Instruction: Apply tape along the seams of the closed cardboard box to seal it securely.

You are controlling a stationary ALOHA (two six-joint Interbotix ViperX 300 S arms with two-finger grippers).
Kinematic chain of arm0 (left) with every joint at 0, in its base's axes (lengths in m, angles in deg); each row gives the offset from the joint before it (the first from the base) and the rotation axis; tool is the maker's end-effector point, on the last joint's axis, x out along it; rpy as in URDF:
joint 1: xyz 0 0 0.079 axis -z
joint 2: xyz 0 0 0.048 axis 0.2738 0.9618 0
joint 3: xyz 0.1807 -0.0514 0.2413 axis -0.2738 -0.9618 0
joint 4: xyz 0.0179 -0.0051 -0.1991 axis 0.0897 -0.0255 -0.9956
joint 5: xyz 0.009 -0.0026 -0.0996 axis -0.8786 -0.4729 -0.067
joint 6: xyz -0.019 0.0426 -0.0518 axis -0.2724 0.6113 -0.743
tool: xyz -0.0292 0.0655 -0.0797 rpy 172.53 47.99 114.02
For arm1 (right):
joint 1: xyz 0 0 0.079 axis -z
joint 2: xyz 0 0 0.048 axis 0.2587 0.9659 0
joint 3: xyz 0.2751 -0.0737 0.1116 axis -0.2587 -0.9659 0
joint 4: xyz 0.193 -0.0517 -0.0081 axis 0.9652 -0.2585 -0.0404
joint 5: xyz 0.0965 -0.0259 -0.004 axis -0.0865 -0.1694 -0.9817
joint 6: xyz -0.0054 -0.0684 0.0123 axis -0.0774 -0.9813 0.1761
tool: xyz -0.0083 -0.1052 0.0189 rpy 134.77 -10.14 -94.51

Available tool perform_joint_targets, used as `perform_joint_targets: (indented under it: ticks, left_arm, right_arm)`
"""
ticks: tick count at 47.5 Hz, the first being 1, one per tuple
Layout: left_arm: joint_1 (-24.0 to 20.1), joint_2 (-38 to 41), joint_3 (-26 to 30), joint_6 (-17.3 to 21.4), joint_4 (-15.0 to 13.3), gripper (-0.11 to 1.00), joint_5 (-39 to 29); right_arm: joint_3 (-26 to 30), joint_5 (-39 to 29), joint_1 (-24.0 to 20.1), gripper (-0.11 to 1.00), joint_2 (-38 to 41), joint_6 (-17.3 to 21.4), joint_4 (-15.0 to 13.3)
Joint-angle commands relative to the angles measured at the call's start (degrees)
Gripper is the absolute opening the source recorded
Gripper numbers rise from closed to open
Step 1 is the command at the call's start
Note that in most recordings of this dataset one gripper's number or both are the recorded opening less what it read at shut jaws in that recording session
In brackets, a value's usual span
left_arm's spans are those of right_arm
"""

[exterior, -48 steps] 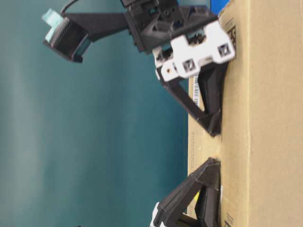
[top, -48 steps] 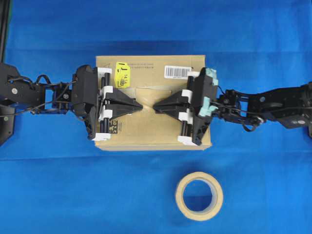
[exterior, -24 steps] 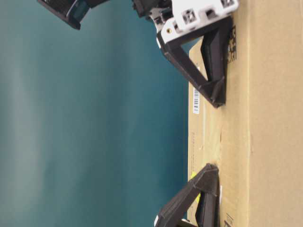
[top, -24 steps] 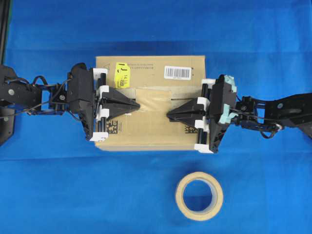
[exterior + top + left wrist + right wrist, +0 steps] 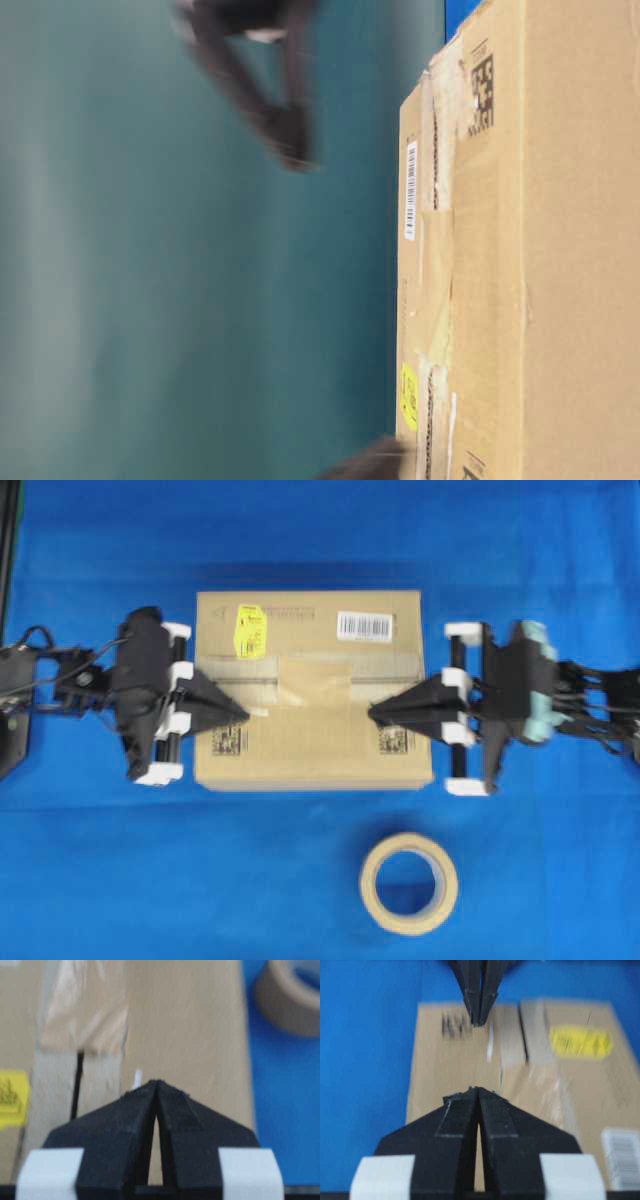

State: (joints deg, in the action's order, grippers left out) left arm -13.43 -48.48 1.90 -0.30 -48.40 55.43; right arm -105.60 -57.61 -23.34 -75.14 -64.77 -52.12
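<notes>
Two clenched grippers, left (image 5: 243,711) and right (image 5: 373,712), pointing at the cardboard box (image 5: 310,750), tape (image 5: 313,680) covering its seam (image 5: 77,1085), tape roll (image 5: 409,882) showing whole overhead only, table-level view blurring them

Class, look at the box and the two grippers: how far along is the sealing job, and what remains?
Done: a piece of tape lies flat across the middle of the seam on the cardboard box. In hand: nothing; the left gripper and right gripper are shut and empty, tips over opposite ends of the box. Left: the seam's outer stretches carry only old grey strips, and the tape roll sits unused.
</notes>
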Motion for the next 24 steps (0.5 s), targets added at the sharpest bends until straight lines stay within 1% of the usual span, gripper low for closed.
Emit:
perform_joint_targets:
  ticks: [1,4,12,24]
  left_arm:
    - [0.1,-4.7,1.2,0.7,0.2,0.00,-1.4]
    - [0.1,-7.2,0.7,1.1,0.2,0.00,-2.1]
    - [-0.1,-14.1,-2.7,1.4,0.2,0.00,-3.3]
    - [0.0,-23.9,-7.7,1.3,0.2,0.00,-7.5]
  right_arm:
    - [0.1,-1.8,0.5,-0.01,-5.3,-1.4,0.1]
    - [-0.8,-3.7,1.0,-0.01,-9.0,-2.7,0.1]
    - [-4.6,-7.7,2.3,-0.01,-18.0,-4.4,0.1]
    - [-10.2,-15.1,3.6,-0.01,-29.5,-4.7,-0.3]
